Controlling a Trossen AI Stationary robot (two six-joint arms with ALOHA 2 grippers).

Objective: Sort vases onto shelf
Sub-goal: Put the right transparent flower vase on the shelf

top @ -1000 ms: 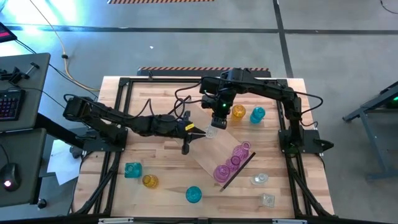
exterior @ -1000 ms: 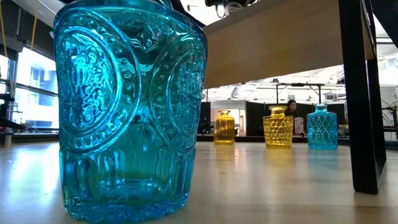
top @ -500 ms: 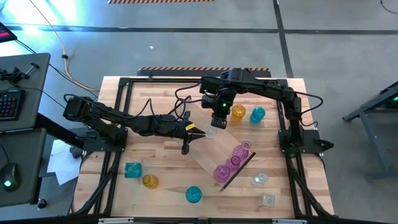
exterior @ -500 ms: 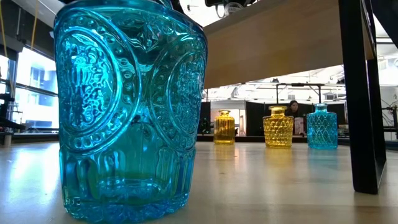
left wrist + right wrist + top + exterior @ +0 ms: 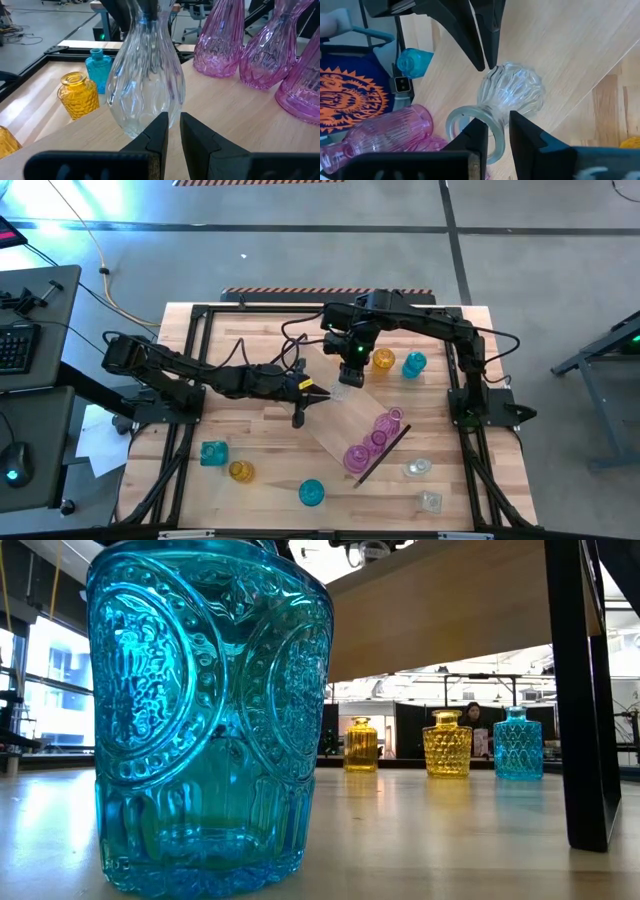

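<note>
The shelf (image 5: 345,420) stands slantwise mid-table on its dark end pieces (image 5: 585,690). Three pink vases (image 5: 372,442) stand on its right half. A clear vase (image 5: 340,391) stands upright on the board near its middle. My right gripper (image 5: 498,132) comes down on this vase's top from above. My left gripper (image 5: 173,125) reaches in level from the table's left. Its fingers, almost together, sit well above the board (image 5: 235,115), just short of the clear vase (image 5: 145,85). My left gripper's fingertips are well above the board's left end and do not touch it. My right gripper has only the wall of the clear vase's flared rim between its two fingers, slanting down from above. One finger (image 5: 477,135) covers part of the rim and is inside the mouth. The vase stands upright with its base on the shelf.
Loose vases stand on the table. Amber (image 5: 383,361) and teal (image 5: 414,364) are behind the shelf. Teal (image 5: 213,452), amber (image 5: 240,471) and teal (image 5: 311,493) are at the near left. Two clear ones (image 5: 418,469) are at the near right. Black frame rails (image 5: 190,380) edge the table.
</note>
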